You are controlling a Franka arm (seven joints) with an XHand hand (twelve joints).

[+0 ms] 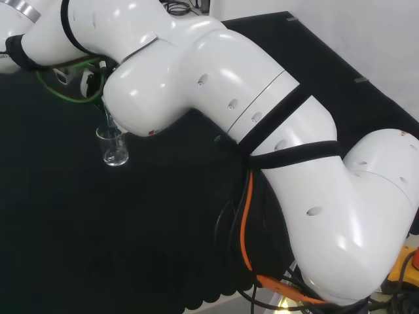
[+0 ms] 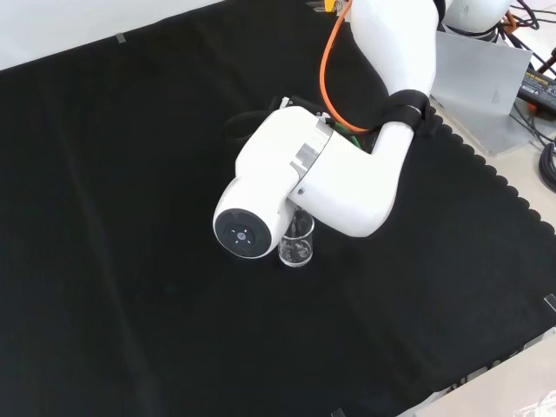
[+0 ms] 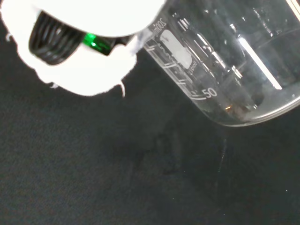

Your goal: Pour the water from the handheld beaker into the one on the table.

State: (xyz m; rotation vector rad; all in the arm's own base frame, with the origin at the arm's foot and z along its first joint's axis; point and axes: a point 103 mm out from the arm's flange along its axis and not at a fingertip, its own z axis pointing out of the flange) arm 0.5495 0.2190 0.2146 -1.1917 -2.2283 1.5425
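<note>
Beakers are hard to separate here. Near the middle of the black cloth (image 2: 130, 217), well away from its edges, one clear standing beaker (image 2: 296, 249) rests upright just in front of the arm's big white link (image 2: 287, 187). In the head view a second glass, the tilted beaker (image 1: 109, 118), leans over its rim. Farther back, at the wrist, that glass fills the view beside a white part of the hand (image 3: 84, 70); the fingers clasp it.
</note>
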